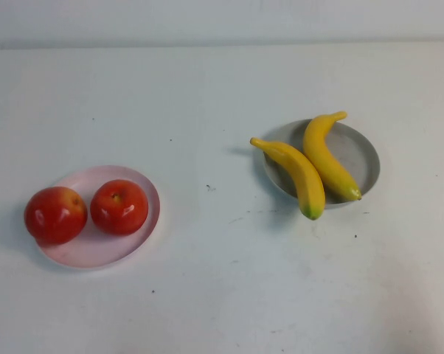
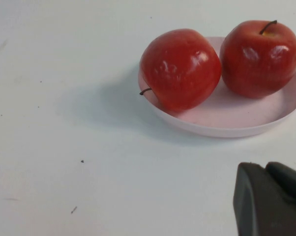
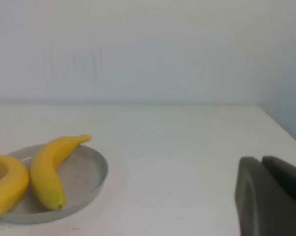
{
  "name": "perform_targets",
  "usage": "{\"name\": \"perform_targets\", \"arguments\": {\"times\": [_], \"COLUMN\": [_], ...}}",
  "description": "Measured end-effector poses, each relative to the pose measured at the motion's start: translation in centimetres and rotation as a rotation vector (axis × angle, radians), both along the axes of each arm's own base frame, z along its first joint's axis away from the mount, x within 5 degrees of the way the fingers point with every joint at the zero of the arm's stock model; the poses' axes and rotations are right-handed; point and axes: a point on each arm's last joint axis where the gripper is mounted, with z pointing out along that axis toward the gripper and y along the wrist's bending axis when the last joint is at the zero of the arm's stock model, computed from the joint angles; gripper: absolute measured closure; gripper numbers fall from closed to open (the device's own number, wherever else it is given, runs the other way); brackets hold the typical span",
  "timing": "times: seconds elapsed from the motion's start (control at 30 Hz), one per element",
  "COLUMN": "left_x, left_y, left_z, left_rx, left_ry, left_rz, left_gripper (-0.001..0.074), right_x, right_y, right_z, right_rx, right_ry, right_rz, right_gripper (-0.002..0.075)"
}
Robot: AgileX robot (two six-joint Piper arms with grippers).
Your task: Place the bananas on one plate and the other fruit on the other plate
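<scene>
Two yellow bananas (image 1: 292,173) (image 1: 329,156) lie side by side on the grey plate (image 1: 366,151) at the right; the nearer one overhangs the rim at both ends. Two red apples (image 1: 55,214) (image 1: 119,207) sit on the pale pink plate (image 1: 126,240) at the left, the left one on its rim. In the left wrist view my left gripper (image 2: 266,166) is shut and empty, a short way from the apples (image 2: 180,69) and pink plate (image 2: 226,125). My right gripper (image 3: 261,158) is shut and empty too, off to the side of the bananas (image 3: 52,169) and grey plate (image 3: 84,177).
White tabletop (image 1: 222,280) runs between and in front of the two plates. A pale wall (image 1: 222,18) stands behind the table's far edge. Neither arm reaches into the high view.
</scene>
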Motion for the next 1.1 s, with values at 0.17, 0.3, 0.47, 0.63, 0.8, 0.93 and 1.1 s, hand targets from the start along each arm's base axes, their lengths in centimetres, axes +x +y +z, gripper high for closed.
{"name": "perform_targets", "arguments": {"times": [0.17, 0.3, 0.47, 0.63, 0.8, 0.93, 1.1], "left_x": [0.0, 0.0, 0.0, 0.0, 0.0, 0.0, 0.0], "left_y": [0.0, 0.0, 0.0, 0.0, 0.0, 0.0, 0.0], "left_z": [0.0, 0.0, 0.0, 0.0, 0.0, 0.0, 0.0], "left_rx": [0.000, 0.000, 0.000, 0.000, 0.000, 0.000, 0.000], "left_ry": [0.000, 0.000, 0.000, 0.000, 0.000, 0.000, 0.000], "left_rz": [0.000, 0.000, 0.000, 0.000, 0.000, 0.000, 0.000], "left_gripper": [0.0734, 0.0734, 0.0734, 0.0734, 0.0734, 0.0734, 0.0734], "right_x": [-1.1, -1.6, -1.7, -1.9, -2.0, -2.0, -2.0], "right_y": [0.0, 0.2, 0.5, 0.7, 0.8, 0.9, 0.9], "right_z": [0.0, -0.7, -1.7, -2.6, -3.0, -3.0, -3.0], "right_rx": [0.024, 0.028, 0.028, 0.023, 0.043, 0.062, 0.070], "right_ry": [-0.049, 0.012, 0.115, 0.222, 0.265, 0.267, 0.267], "right_rz": [0.007, 0.032, 0.054, 0.076, 0.089, 0.093, 0.095], "right_gripper": [0.0744, 0.0744, 0.0744, 0.0744, 0.0744, 0.0744, 0.0744]}}
